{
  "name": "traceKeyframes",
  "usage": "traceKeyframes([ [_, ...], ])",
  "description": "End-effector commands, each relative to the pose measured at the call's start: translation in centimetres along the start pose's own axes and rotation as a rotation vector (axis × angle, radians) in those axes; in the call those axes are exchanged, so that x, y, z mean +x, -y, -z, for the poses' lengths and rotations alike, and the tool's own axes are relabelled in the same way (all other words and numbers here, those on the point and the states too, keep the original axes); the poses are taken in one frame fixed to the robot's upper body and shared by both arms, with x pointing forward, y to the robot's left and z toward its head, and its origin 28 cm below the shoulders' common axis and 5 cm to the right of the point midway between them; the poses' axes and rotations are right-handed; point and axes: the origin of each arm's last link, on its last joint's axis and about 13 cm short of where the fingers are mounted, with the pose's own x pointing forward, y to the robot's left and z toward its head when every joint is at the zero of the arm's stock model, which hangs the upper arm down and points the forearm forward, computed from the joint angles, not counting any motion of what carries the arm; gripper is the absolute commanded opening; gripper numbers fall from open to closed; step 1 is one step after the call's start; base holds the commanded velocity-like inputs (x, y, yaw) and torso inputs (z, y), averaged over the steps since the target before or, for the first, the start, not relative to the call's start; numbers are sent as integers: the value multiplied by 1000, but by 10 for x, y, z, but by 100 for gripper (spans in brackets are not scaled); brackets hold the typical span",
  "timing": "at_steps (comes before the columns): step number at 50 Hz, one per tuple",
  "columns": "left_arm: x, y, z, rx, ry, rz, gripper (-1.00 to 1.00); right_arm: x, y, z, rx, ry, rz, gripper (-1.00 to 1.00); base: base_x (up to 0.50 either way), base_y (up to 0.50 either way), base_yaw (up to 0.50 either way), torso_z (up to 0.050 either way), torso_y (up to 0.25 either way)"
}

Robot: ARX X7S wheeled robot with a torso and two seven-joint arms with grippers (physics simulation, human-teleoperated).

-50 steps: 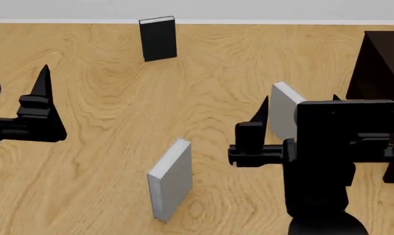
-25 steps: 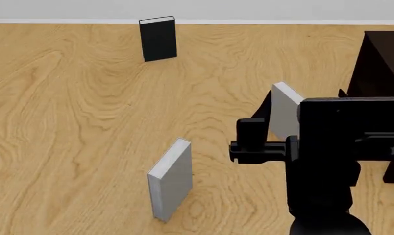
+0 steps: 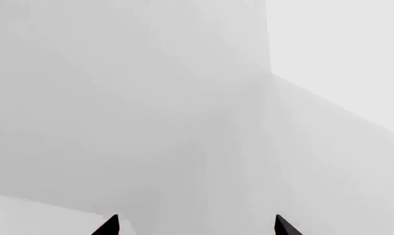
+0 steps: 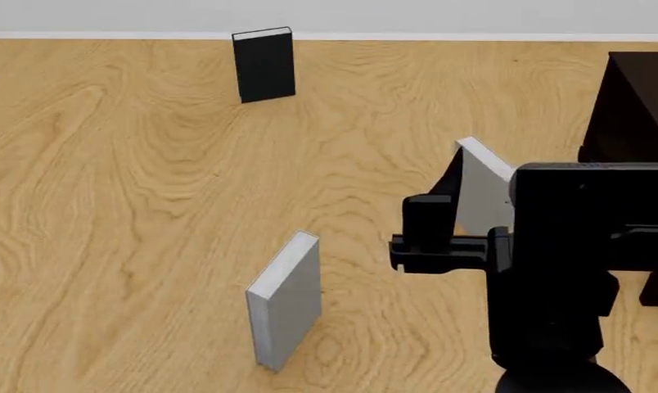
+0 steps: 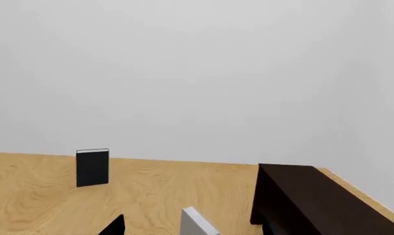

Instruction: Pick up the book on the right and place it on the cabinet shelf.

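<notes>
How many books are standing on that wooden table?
3: a black book at the far edge, a grey book near the middle, another grey book right, partly behind the arm.

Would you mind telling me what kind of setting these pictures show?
It looks like a bare simulated test room rather than a lived-in space: a wide wood-grain surface under plain pale walls, with only three upright books and a dark cabinet. Whether the wood is floor or tabletop is unclear.

We see a light grey book (image 4: 484,190) on the right, a similar grey book (image 4: 286,299) nearer us, and a black book (image 4: 264,64) with a white page edge far off. The floor (image 4: 143,188) shows tan wood grain; the cabinet (image 4: 638,106) is near-black brown; our right arm (image 4: 570,246) is black.
</notes>
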Motion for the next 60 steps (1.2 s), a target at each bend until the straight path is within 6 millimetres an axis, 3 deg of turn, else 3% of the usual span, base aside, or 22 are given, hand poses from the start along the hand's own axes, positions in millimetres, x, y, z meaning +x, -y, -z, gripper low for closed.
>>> traceKeyframes([
  [1,-9,-22,-25,-114,209,-168,100,-1,0,-4,-2,-10,1,100,0,0,0,0,0],
  [19,-9,-19,-27,-7,233,-178,100,3,3,-6,-30,-10,58,100,0,0,0,0,0],
  [33,-10,-19,-25,0,229,-159,100,5,2,-7,-32,-25,63,100,12,0,0,42,0],
  [60,-11,-17,-22,48,225,-146,100,5,3,-6,-44,-34,55,100,357,0,0,0,0],
])
